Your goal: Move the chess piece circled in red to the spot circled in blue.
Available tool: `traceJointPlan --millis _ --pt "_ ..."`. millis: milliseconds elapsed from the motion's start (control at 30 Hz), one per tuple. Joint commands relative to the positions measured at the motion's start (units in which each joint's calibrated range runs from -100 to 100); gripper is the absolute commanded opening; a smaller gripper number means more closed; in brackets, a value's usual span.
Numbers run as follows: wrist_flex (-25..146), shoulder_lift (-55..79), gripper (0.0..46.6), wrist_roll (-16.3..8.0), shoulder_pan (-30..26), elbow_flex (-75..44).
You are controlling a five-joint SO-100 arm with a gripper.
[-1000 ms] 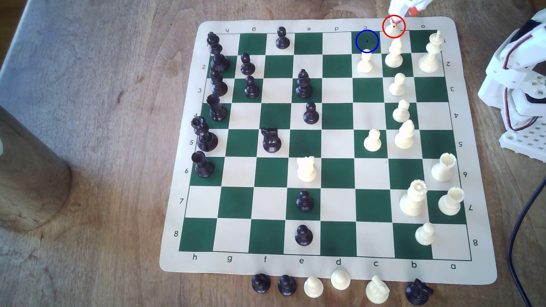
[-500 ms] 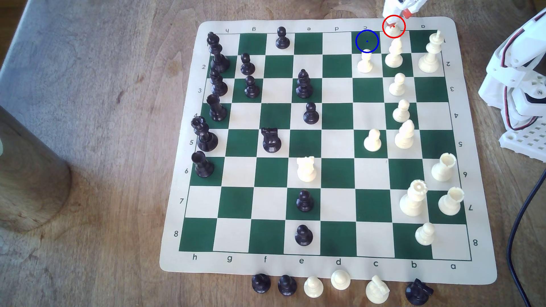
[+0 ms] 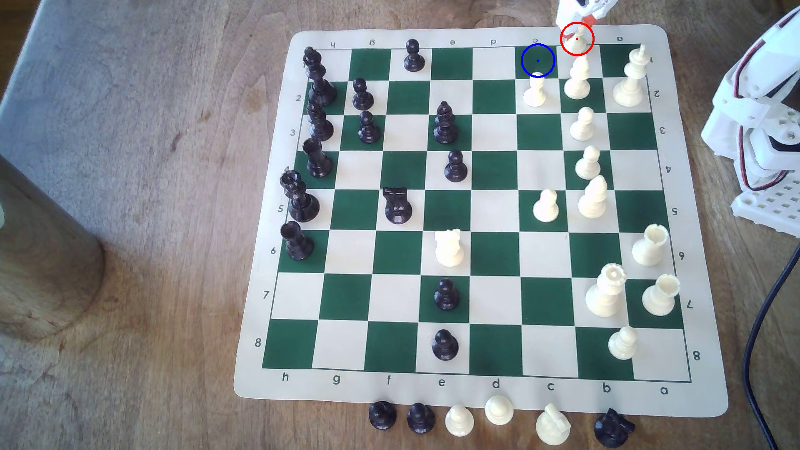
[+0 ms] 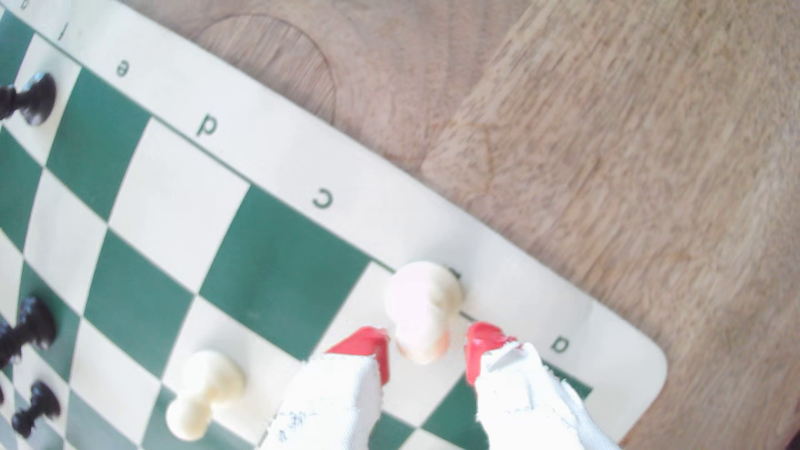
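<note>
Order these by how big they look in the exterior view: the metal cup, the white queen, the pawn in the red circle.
1. Metal cup, by far the largest, though it is nearest the camera.
2. White queen.
3. Pawn in the red circle, the smallest and farthest, with the fingers over it.

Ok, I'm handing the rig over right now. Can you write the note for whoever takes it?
Gripper: open, its red-tipped fingers either side of the circled pawn, gaps visible on both sides, nothing gripped.
Pawn: upright at the far edge of the board, on the b-file line where the squares meet the border.
Blue-circled spot: dark green square by the letter c, free, next file toward the exterior view's left.
Done: the gripper is lined up around the pawn.
Left: close, lift, carry to the blue spot, release. Mind the cream pawn right next to the target.
</note>
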Motion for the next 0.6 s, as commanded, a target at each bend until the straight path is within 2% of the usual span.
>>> traceJointPlan --millis 0,400,533,567 --pt "-1.19 0.33 9.1 0.59 0.87 -2.45" --pt "-4.3 2.7 7.6 0.83 0.64 -2.26" --pt "-3.81 2.28 4.2 0.78 0.09 -2.26" --pt "-3.15 1.77 0.2 0.78 -0.3 -2.17"
